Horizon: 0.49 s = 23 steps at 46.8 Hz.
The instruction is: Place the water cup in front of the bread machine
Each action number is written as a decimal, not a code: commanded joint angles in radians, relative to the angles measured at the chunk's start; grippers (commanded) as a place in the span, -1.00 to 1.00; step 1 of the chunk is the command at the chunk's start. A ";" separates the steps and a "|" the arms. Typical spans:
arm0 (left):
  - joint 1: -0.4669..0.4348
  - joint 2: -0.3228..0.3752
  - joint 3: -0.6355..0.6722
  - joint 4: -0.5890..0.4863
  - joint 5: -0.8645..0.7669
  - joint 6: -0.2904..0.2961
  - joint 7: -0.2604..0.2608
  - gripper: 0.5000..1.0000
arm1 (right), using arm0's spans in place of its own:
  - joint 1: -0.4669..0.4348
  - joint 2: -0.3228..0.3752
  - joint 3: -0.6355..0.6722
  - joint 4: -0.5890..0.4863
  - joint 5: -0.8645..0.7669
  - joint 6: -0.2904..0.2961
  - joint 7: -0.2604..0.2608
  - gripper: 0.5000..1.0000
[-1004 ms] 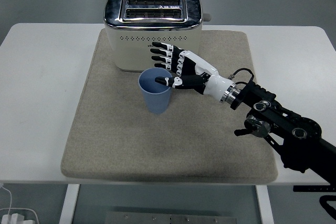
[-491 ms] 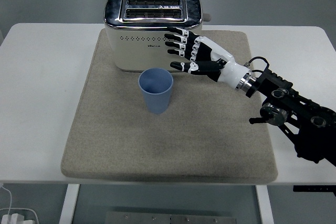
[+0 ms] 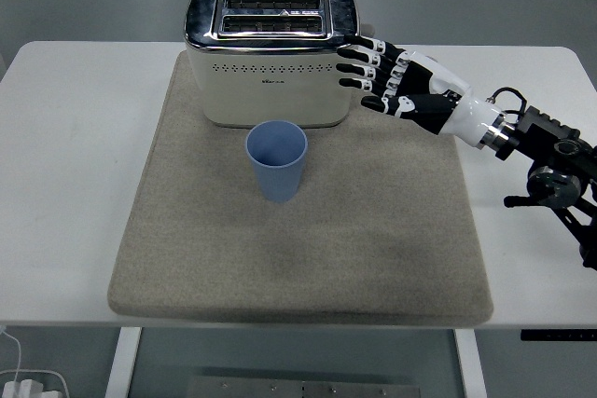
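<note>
A blue water cup (image 3: 277,160) stands upright on the beige mat (image 3: 187,230), just in front of the cream and chrome toaster (image 3: 270,53). My right hand (image 3: 387,76) hovers to the right of the toaster's front right corner, well clear of the cup. Its fingers are spread and hold nothing. The black right arm (image 3: 550,165) comes in from the right edge. My left arm does not show.
The mat covers the middle of the white table (image 3: 65,156). A white cable and plug (image 3: 23,381) lie on the floor at the lower left, below the table's near edge.
My right hand has let go of the cup's rim and drawn back up and to the right. The cup has stayed where it was.
</note>
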 commanded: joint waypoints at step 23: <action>0.000 0.000 0.000 0.000 0.000 0.000 0.000 1.00 | 0.075 0.043 0.024 -0.226 0.224 -0.154 -0.179 0.69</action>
